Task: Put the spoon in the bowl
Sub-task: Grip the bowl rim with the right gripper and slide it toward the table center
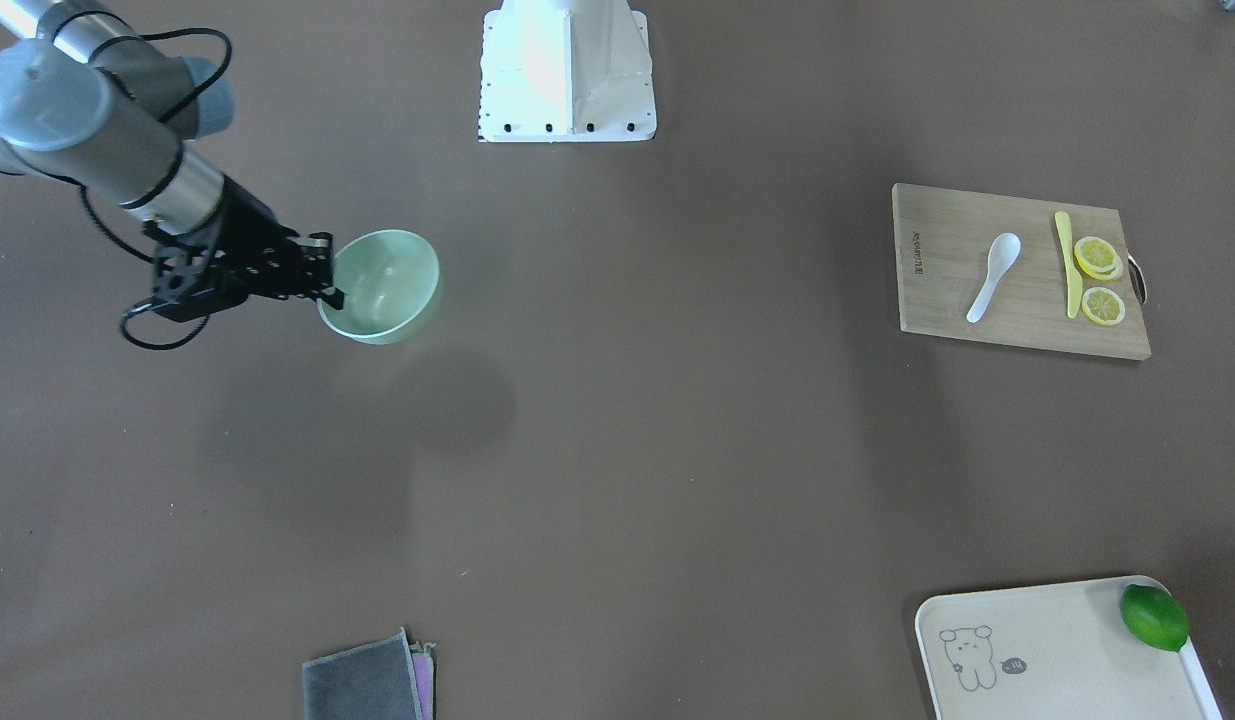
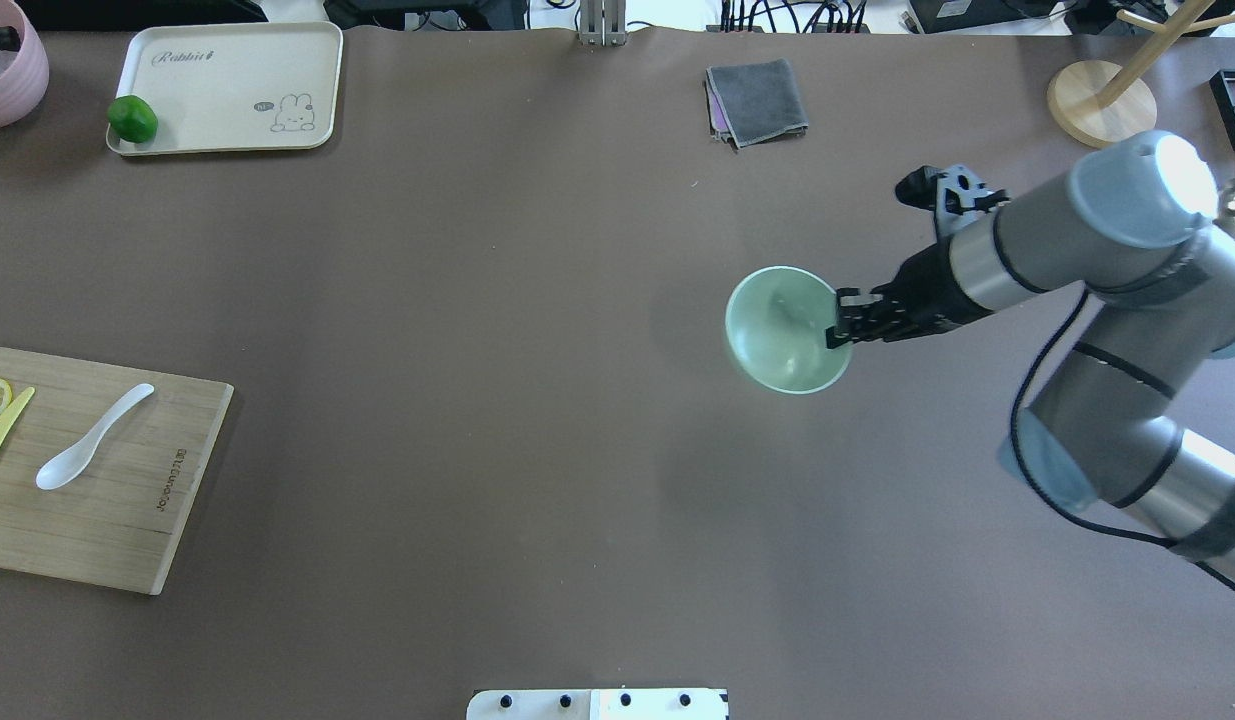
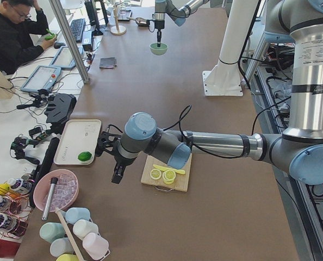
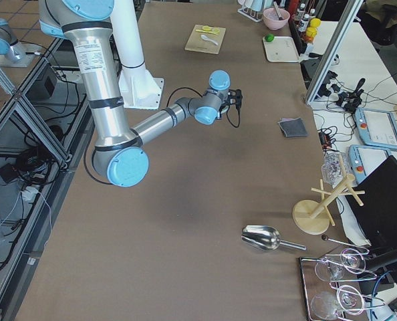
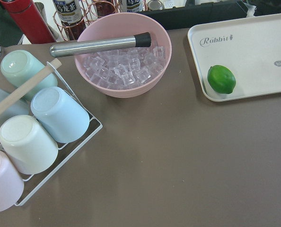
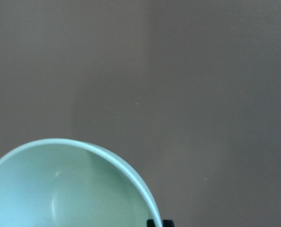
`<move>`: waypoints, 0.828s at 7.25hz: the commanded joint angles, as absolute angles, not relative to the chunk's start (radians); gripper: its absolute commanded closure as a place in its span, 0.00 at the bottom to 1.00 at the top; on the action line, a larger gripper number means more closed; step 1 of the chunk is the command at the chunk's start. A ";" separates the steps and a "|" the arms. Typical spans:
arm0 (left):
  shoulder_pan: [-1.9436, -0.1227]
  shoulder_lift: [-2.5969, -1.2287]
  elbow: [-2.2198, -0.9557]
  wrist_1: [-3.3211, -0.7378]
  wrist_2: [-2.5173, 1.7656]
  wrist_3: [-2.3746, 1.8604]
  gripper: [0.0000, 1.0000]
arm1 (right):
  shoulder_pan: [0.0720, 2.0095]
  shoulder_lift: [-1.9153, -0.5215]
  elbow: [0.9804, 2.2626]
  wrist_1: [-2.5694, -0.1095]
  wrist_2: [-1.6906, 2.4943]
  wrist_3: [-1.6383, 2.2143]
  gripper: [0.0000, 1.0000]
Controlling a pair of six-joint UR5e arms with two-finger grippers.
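The white spoon point(image 1: 992, 275) lies on a wooden cutting board point(image 1: 937, 290) at the table's left end; it also shows in the overhead view point(image 2: 92, 437). My right gripper point(image 1: 329, 270) is shut on the rim of the mint-green bowl point(image 1: 387, 290) and holds it upright above the table, over its shadow. The bowl point(image 2: 782, 330) is right of the table's middle, far from the spoon, and its rim shows in the lower left of the right wrist view point(image 6: 60, 189). My left gripper point(image 3: 118, 175) hangs beyond the board, near the tray; I cannot tell whether it is open or shut.
A yellow knife point(image 1: 1067, 265) and lemon slices point(image 1: 1097, 258) share the board. A cream tray point(image 1: 1057, 650) holds a lime point(image 1: 1154, 617). A grey cloth point(image 1: 367, 680) lies at the far edge. A pink ice bowl point(image 5: 124, 52) and a cup rack point(image 5: 36, 127) stand past the tray.
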State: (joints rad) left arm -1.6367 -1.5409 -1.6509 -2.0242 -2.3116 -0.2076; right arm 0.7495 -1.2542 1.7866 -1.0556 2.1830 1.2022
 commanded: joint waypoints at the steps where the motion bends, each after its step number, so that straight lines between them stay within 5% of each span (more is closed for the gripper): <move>1: -1.635 -1.557 -1.620 -2.026 -2.327 -0.207 0.02 | 0.654 -1.047 1.720 -1.222 2.067 1.243 1.00; 3: -1.635 -1.578 -1.600 -2.026 -2.332 -0.207 0.02 | 0.632 -0.903 1.543 -1.218 2.043 1.239 1.00; 6: -1.635 -1.589 -1.597 -2.026 -2.332 -0.209 0.02 | 0.589 -0.848 1.471 -1.210 2.006 1.238 1.00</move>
